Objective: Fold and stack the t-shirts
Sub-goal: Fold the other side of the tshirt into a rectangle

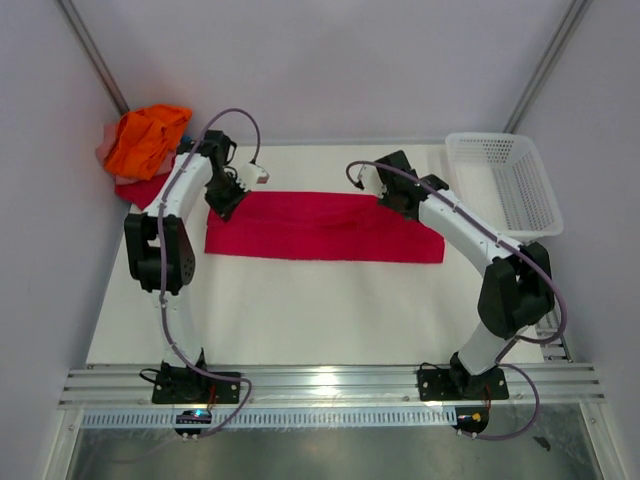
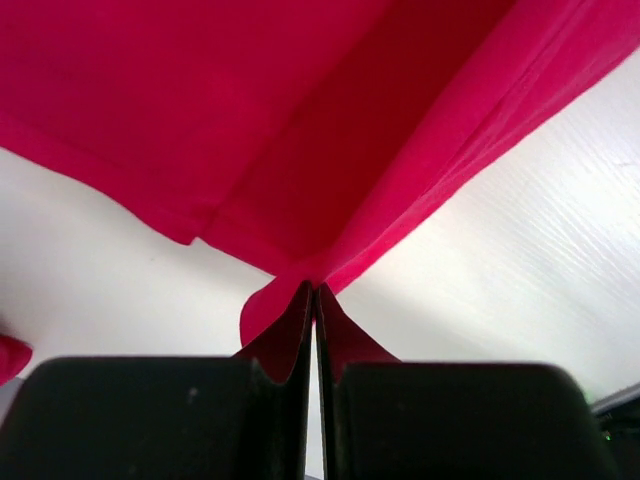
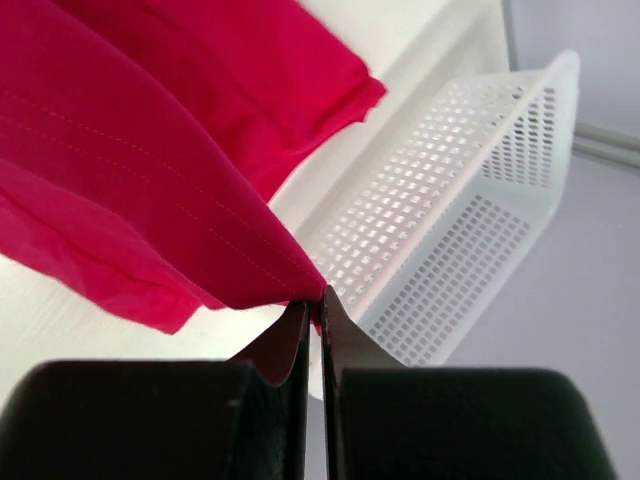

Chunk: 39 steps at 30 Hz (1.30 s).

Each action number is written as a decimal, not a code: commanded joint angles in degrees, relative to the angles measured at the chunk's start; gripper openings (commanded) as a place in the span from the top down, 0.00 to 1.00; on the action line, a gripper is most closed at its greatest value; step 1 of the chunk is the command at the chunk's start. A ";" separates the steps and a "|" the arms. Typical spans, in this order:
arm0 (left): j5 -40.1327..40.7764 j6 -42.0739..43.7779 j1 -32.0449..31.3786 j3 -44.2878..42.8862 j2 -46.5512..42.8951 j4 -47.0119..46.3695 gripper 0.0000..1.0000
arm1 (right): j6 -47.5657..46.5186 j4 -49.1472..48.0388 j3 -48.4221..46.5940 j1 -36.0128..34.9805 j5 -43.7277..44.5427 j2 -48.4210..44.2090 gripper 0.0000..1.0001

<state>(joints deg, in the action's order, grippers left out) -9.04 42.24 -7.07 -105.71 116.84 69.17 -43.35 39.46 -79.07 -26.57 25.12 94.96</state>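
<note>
Both arms reach forward, elbows bent, wrists tipped down; left gripper (image 2: 315, 292) and right gripper (image 3: 314, 303) each clamped on far edge of crimson t-shirt (image 1: 320, 230).

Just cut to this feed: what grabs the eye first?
A crimson t-shirt stretches as a long band across the table, with the left gripper and right gripper each pinching one end. An orange shirt pile sits far left, a white basket far right.
</note>
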 commanded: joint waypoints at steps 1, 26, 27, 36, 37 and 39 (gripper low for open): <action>2.44 -2.33 1.53 -4.58 1.37 -3.60 1.00 | -0.06 -4.13 -6.17 3.62 4.41 3.20 0.97; 8.07 -7.78 1.45 -24.54 19.48 -12.56 1.00 | -2.09 -5.97 -24.90 9.16 5.02 21.76 0.97; 7.98 -8.31 1.53 -24.37 19.57 -12.74 1.00 | -2.09 -6.15 -25.17 9.34 5.20 22.28 0.97; 7.90 -9.72 1.45 -22.87 20.01 -14.41 1.00 | -1.74 -7.12 -30.35 9.60 6.16 27.91 0.97; 7.90 -9.98 1.45 -22.87 20.10 -14.67 1.00 | -1.82 -7.21 -31.05 9.60 6.16 28.26 0.97; 7.90 -10.51 1.36 -22.79 20.19 -15.11 1.00 | -1.82 -7.29 -31.67 9.69 6.16 29.23 0.97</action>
<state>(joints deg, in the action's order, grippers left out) -1.93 33.23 -5.61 -127.81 137.14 56.69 -44.88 34.24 -107.26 -17.12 29.36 123.79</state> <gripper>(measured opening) 0.004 0.051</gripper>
